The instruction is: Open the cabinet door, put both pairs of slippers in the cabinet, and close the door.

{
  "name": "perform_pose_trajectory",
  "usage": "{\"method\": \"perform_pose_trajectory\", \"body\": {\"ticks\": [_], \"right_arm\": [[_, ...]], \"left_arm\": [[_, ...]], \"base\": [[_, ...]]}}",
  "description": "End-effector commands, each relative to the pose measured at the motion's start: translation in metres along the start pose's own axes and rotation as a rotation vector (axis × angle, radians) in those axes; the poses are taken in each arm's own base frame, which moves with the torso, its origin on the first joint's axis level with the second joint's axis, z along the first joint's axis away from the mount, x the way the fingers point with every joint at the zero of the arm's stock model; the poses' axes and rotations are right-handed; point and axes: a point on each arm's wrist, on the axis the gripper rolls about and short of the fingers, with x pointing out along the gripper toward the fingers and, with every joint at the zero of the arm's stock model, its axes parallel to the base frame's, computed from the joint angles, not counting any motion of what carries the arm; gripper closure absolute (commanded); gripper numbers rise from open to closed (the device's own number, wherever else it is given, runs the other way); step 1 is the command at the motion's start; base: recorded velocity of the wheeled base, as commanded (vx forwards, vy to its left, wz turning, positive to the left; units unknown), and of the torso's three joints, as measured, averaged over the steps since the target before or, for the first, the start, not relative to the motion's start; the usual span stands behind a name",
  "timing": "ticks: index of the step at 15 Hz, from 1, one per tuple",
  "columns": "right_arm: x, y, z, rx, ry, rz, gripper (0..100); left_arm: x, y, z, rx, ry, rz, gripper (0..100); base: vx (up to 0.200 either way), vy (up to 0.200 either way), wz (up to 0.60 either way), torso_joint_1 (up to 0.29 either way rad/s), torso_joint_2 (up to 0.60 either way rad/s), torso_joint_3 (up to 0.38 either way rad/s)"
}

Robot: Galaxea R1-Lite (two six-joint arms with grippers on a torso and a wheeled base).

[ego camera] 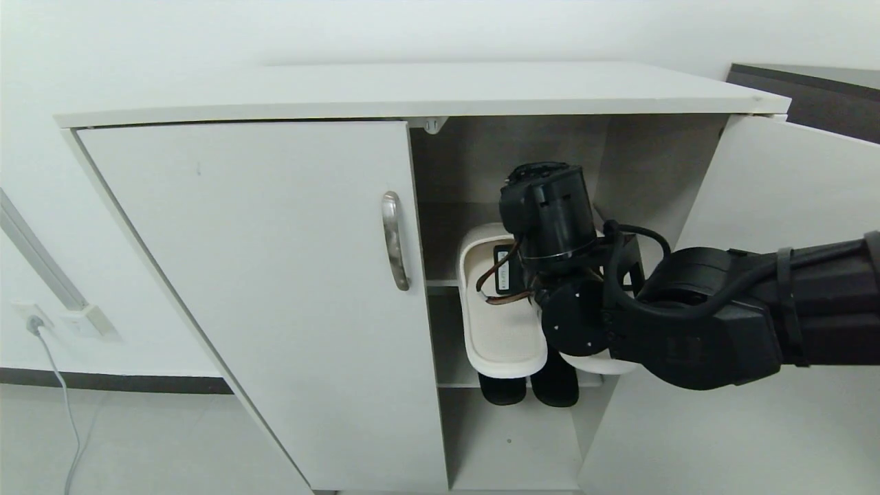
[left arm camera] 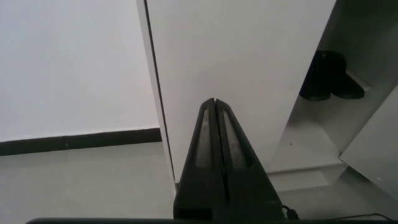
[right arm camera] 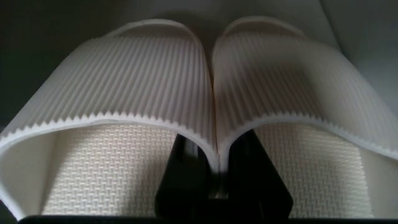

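Note:
The white cabinet [ego camera: 412, 89] has its right door [ego camera: 777, 185] swung open and its left door [ego camera: 261, 275] closed. My right gripper [right arm camera: 216, 155] is shut on the pair of white slippers [ego camera: 502, 330], pinching the inner edges of both straps [right arm camera: 143, 81] together. The pair sits in the opening at the upper shelf, toes inward, heels sticking out over the front. A pair of black slippers [ego camera: 529, 388] lies on the shelf below [left arm camera: 329, 78]. My left gripper [left arm camera: 214, 106] is shut with nothing in it, low in front of the closed left door.
The left door carries a metal handle [ego camera: 394, 240] at its inner edge. A wall socket with a cable [ego camera: 31, 323] is on the wall left of the cabinet. Bare floor [left arm camera: 81, 180] lies in front, and the bottom compartment [ego camera: 509, 440] holds nothing.

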Motion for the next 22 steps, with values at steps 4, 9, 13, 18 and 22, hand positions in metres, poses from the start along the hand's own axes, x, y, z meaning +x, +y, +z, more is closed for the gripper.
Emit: {"method": "perform_pose_trajectory", "body": {"ticks": [4, 9, 13, 18, 22], "right_arm": [[0.009, 0.003, -0.006, -0.008, 0.008, -0.012, 100], [0.037, 0.007, 0.008, 0.015, -0.011, 0.033, 100], [0.068, 0.009, 0.018, 0.008, 0.002, -0.015, 100], [0.092, 0.007, 0.031, 0.040, -0.019, -0.041, 100], [0.107, 0.000, 0.023, 0.013, 0.013, -0.074, 100]], "left_arm": [[0.000, 0.000, 0.000, 0.000, 0.001, 0.000, 100], [0.000, 0.000, 0.000, -0.002, 0.001, 0.000, 100], [0.000, 0.000, 0.000, -0.002, 0.001, 0.000, 100], [0.000, 0.000, 0.000, -0.002, 0.001, 0.002, 100], [0.000, 0.000, 0.000, -0.003, 0.003, 0.002, 100]], "base": [[0.000, 0.000, 0.00, 0.000, 0.00, 0.000], [0.000, 0.000, 0.00, 0.000, 0.00, 0.000], [0.000, 0.000, 0.00, 0.000, 0.00, 0.000], [0.000, 0.000, 0.00, 0.000, 0.00, 0.000], [0.000, 0.000, 0.00, 0.000, 0.00, 0.000]]}}
